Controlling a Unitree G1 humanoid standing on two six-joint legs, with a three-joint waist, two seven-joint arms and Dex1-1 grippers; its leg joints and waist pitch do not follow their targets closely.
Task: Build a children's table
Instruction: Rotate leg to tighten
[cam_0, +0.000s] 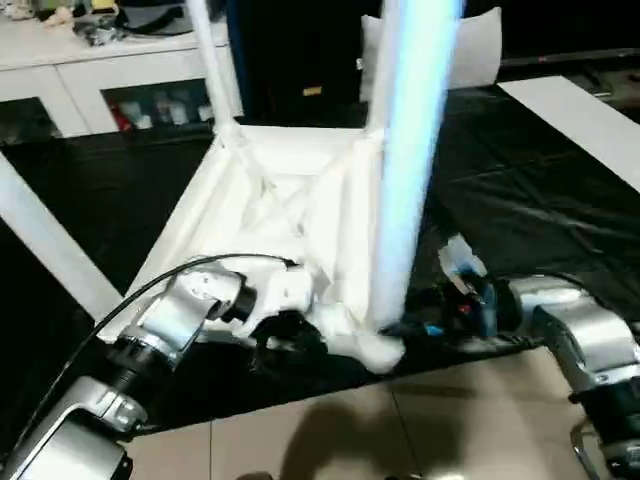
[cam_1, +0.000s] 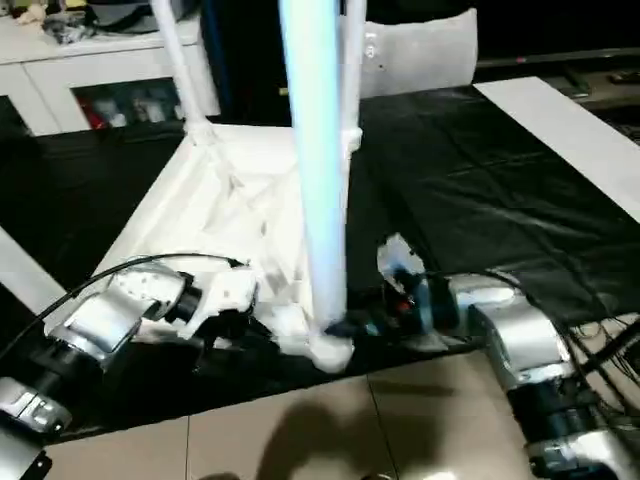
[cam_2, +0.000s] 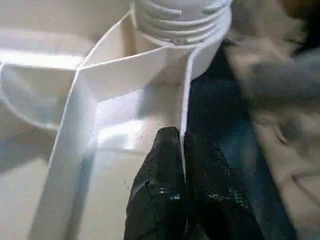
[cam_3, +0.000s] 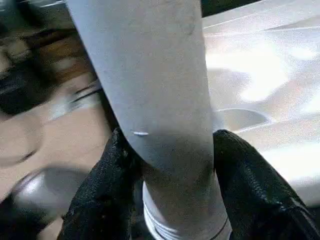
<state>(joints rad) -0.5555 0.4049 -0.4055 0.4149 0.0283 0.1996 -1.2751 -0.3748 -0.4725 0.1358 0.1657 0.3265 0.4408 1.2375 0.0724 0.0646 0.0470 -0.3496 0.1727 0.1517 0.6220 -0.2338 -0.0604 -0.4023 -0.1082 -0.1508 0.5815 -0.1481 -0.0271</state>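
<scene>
at the near corner, right fingers (cam_3: 120, 190) clasp a leg (cam_3: 150, 90); left fingers (cam_2: 160, 190) pinch the tabletop's rib (cam_2: 184, 100).

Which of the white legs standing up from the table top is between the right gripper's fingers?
The nearest leg, standing in the near corner socket; the right gripper grips it just above its base. The others stand at far corners.

The near leg (cam_0: 405, 170) runs out past the top edge of the head views, so its upper end is cut off, and the right tool (cam_3: 170, 185) shows to the right of its foot. The far legs (cam_0: 210, 60) are cut off likewise. Items behind the cabinet (cam_0: 130, 85) glass are too blurred to tell.
</scene>
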